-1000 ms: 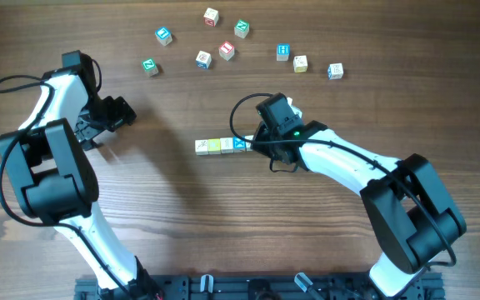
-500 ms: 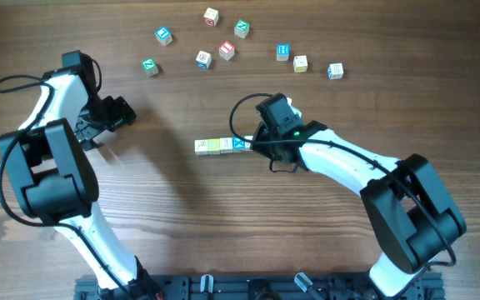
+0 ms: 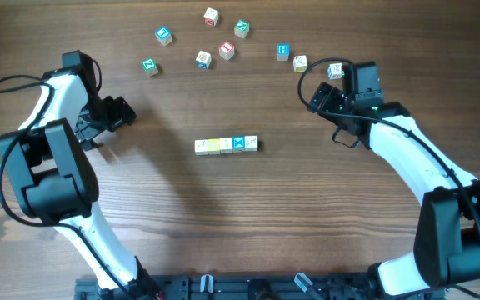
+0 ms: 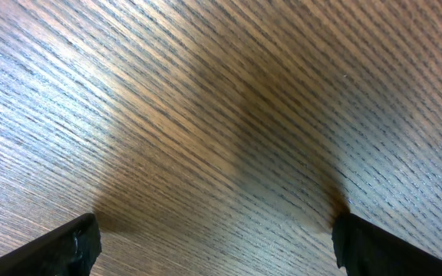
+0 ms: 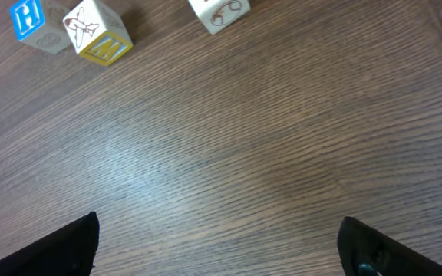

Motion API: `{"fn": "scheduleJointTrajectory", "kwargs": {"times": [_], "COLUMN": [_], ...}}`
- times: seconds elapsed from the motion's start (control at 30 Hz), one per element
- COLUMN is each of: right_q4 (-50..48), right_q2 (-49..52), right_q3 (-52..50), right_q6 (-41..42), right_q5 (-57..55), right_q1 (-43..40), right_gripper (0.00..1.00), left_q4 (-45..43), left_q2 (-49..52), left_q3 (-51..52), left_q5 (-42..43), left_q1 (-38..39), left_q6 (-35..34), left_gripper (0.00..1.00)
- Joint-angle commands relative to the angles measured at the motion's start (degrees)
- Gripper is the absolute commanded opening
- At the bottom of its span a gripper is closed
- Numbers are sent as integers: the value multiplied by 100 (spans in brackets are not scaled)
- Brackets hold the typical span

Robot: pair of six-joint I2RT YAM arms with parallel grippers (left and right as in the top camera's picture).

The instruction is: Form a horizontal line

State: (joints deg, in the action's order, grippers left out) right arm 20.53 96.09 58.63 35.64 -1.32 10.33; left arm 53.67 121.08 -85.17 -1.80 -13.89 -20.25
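While the horizontal line (image 3: 227, 145) lies untouched, both end effectors — left (image 4: 213, 238), right (image 5: 217, 241) — gape wide, empty.

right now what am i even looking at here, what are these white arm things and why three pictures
These are two white robot arms at a wooden table, each ending in a two-finger pincer. One picture looks down from above; the other two come from a small camera on each wrist, with the dark finger tips at the bottom corners. Mid-table lies a straight row of five small cubes; more loose cubes are scattered along the far edge. The left pincer and right pincer are both open and hold nothing. The right wrist view shows a yellow-sided cube ahead.
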Motion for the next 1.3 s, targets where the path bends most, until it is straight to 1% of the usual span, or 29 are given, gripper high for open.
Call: {"fn": "scheduleJointTrajectory", "kwargs": {"times": [0.0, 0.53, 0.6, 0.63, 0.77, 0.87, 0.9, 1.03, 1.13, 1.27], "right_q4": [-15, -20, -20, -20, -20, -20, -20, -20, -20, -20], "right_q2": [-50, -50, -50, -50, -50, -50, -50, -50, -50, -50], "right_q3": [-15, -15, -15, -15, -15, -15, -15, -15, -15, -15], "right_q6": [-109, -109, -111, -109, -109, -109, -109, -109, -109, -109], "right_q5": [-57, -57, -57, -57, -57, -57, -57, -57, -57, -57], "right_q1": [4, 9, 9, 9, 9, 9, 9, 9, 9, 9], "right_gripper": [100, 100, 100, 100, 100, 100, 100, 100, 100, 100], "left_q4": [-15, -15, -13, -13, -17, -11, -11, 0, 13, 15], "left_q2": [96, 94, -153, -529, -3215, -4931, -5351, -6577, -6780, -6682], "left_q3": [-68, -66, -66, -66, -66, -66, -66, -66, -66, -57], "left_q5": [-4, -20, -20, -20, -20, -20, -17, -17, -20, -20], "left_q1": [-7, -11, 17, 57, 96, 96, 96, 96, 98, 98], "left_q6": [7, 7, 7, 7, 7, 7, 7, 7, 7, 7], "left_gripper": [100, 100, 100, 100, 100, 100, 100, 100, 100, 100]}}
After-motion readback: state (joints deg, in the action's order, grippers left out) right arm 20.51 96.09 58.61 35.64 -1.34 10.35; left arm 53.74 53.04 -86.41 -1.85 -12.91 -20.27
